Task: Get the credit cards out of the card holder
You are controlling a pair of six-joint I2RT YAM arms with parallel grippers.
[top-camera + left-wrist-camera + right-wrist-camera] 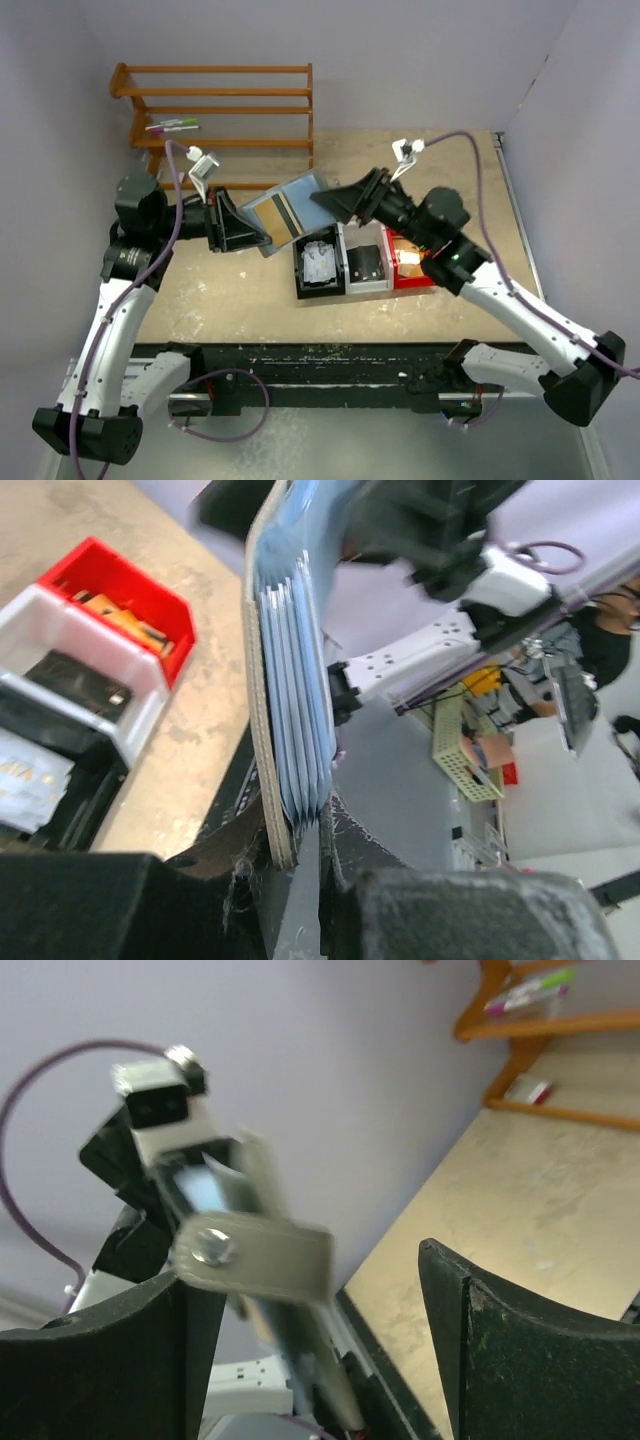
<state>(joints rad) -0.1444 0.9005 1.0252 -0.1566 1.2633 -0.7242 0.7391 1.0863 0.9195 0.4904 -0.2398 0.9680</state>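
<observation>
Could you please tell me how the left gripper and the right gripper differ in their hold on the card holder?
The left gripper is shut on one end of the card holder, while the right gripper is open. The left gripper holds the holder lifted and tilted above the table; the right gripper holds nothing, its tips near the holder's opposite end, contact unclear. Both face the holder from opposite sides.

- We see a tan, scuffed table (430,175) carrying everything.
- A wooden rack (215,105) stands at its far left.
- Near the middle we find three small bins in a touching row: black bin (320,292), white bin (368,286), red bin (412,281).
</observation>
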